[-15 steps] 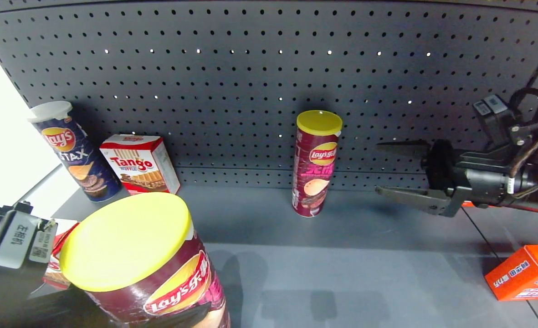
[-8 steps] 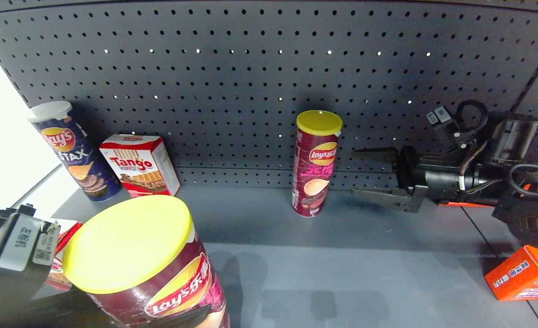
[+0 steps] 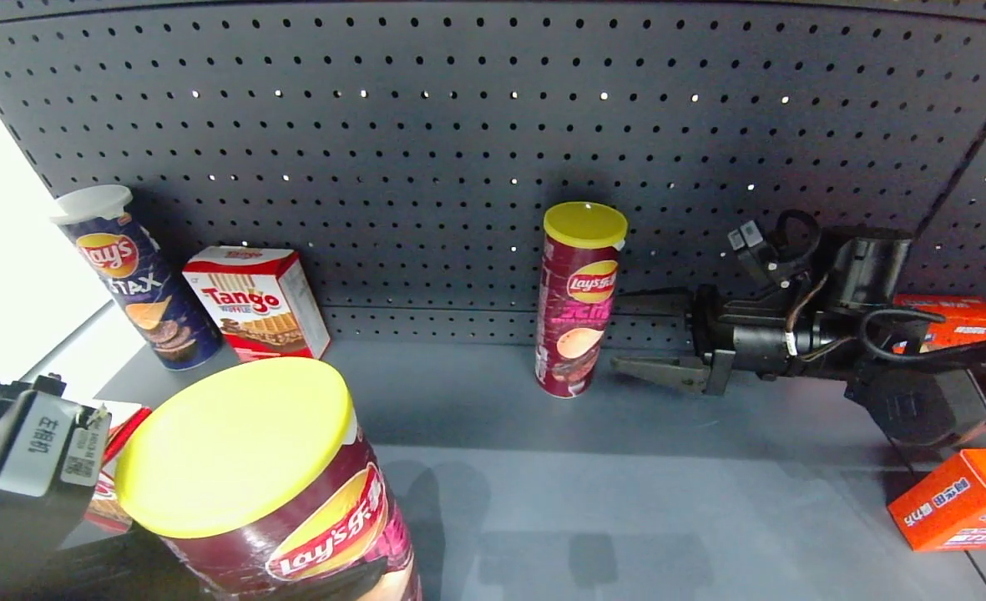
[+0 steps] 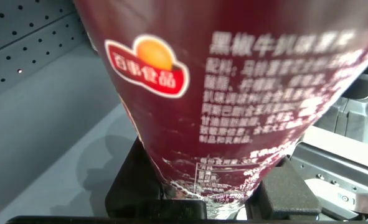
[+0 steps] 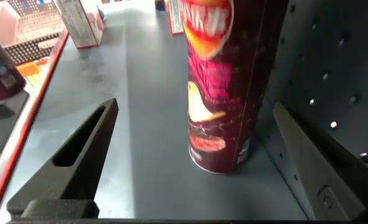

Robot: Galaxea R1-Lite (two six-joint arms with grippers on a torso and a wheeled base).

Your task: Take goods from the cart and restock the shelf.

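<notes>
Maroon standing can: right gripper just beside it, fingers wide; left gripper fingers clamp a held can.

Grey shelf carries blue can, wafer box, maroon can, 2 orange boxes.

Front of shelf: a maroon cylindrical chip can with a yellow plastic lid stands upright in my left gripper, clamped near its base, above the grey metal shelf. A second matching maroon can stands upright at the back, near the perforated back panel.
</notes>
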